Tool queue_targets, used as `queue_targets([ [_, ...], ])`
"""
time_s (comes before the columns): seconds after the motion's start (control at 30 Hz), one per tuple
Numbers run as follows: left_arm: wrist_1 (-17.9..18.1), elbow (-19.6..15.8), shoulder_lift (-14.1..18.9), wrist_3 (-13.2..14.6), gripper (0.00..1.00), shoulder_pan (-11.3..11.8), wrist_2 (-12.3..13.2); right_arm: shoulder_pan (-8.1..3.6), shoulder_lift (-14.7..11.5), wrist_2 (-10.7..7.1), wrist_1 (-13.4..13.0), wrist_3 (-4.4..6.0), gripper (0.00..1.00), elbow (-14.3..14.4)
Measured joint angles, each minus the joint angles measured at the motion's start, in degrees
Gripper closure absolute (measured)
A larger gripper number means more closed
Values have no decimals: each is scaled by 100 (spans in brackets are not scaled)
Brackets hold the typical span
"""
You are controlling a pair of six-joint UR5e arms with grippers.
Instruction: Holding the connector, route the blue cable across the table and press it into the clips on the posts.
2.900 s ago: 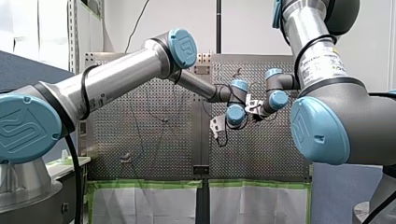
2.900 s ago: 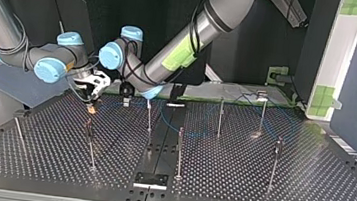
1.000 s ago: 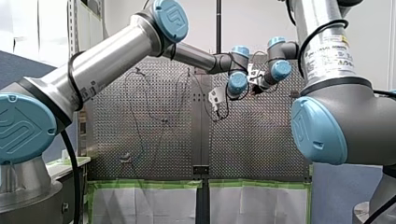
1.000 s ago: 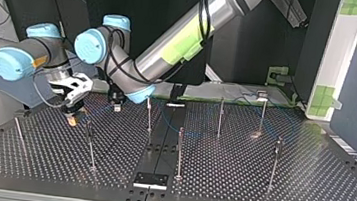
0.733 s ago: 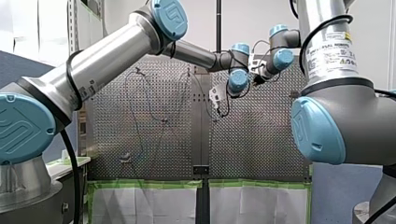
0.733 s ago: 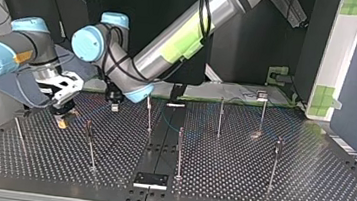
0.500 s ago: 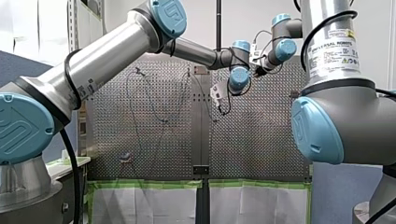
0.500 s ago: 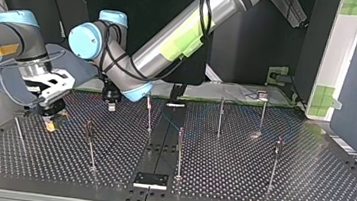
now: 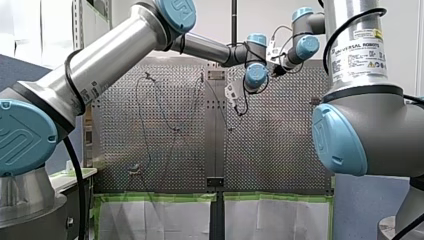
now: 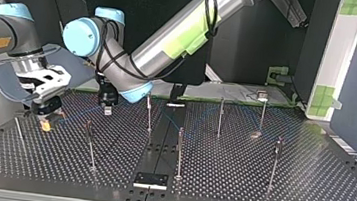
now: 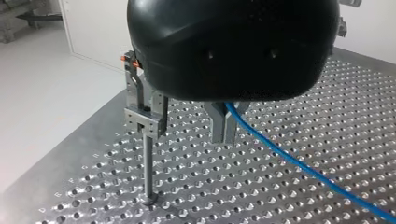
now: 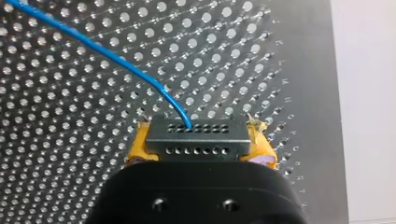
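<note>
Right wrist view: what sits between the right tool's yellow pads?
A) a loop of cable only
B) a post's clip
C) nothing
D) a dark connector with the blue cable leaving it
D: on the right tool, the yellow pads flank the dark connector, and the blue cable runs out of its face.

Seven thin posts stand on the counter. There is one blue cable and one connector. There are two hands: my left hand and my right hand.
</note>
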Motion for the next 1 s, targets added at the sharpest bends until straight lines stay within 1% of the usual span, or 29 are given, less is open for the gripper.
queue_targets([
  [0.13,47,0,7,-43,100,91,15,18,32,-24,-11,-29,100,23],
  [0.27,211,0,7,73,100,237,152,31,66,-124,-29,-57,100,27],
  [0.4,347,0,15,151,100,315,234,29,92,-246,-62,-70,100,28],
  [0.6,448,3,53,205,100,377,258,-23,128,-428,-92,-61,100,5],
  [0.8,582,46,61,265,100,444,284,-61,162,-525,-100,-39,100,-65],
  [1.0,807,73,59,332,100,535,461,-96,305,-604,-104,-43,100,-182],
])
